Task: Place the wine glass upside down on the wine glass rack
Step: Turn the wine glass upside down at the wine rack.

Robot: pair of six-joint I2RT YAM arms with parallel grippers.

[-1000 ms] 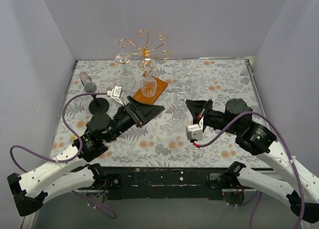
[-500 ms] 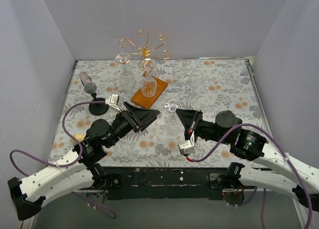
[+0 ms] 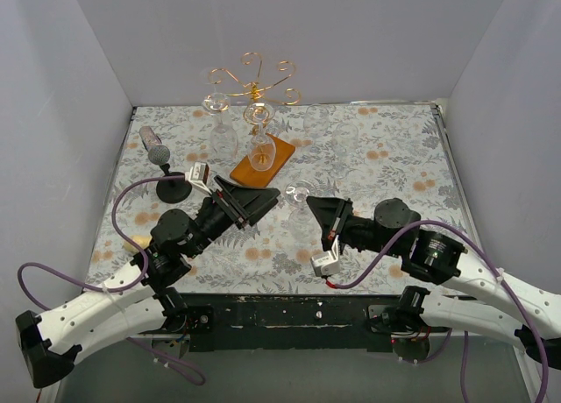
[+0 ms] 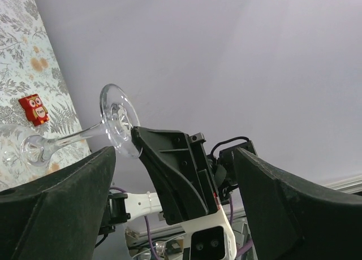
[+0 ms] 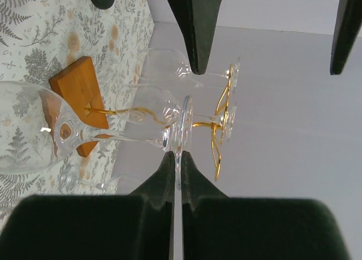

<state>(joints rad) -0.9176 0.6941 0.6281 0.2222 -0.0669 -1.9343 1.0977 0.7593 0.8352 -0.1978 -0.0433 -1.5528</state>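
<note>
Right gripper (image 5: 178, 158): fingers pressed together on the rim of the wine glass (image 5: 34, 141) foot, pinching it. The stem runs away from the fingers, with the bowl at the far end over the flowered table (image 3: 394, 149). I cannot tell whether the bowl touches the cloth.

Left gripper (image 3: 261, 207): fingers spread wide, holding nothing. In its own view the glass foot shows between the fingers, clear of both.

Wine glass rack (image 3: 254, 83): at the far edge, left of centre, on a wooden base (image 3: 273, 158). Two glasses (image 3: 222, 136) already hang on it, foot up. The held glass is well apart from the rack, on its near side.

Surroundings: the microphone stand (image 3: 173, 190) is left of the rack base, just beyond the left arm. A small red owl tag (image 4: 33, 109) lies on the cloth.
</note>
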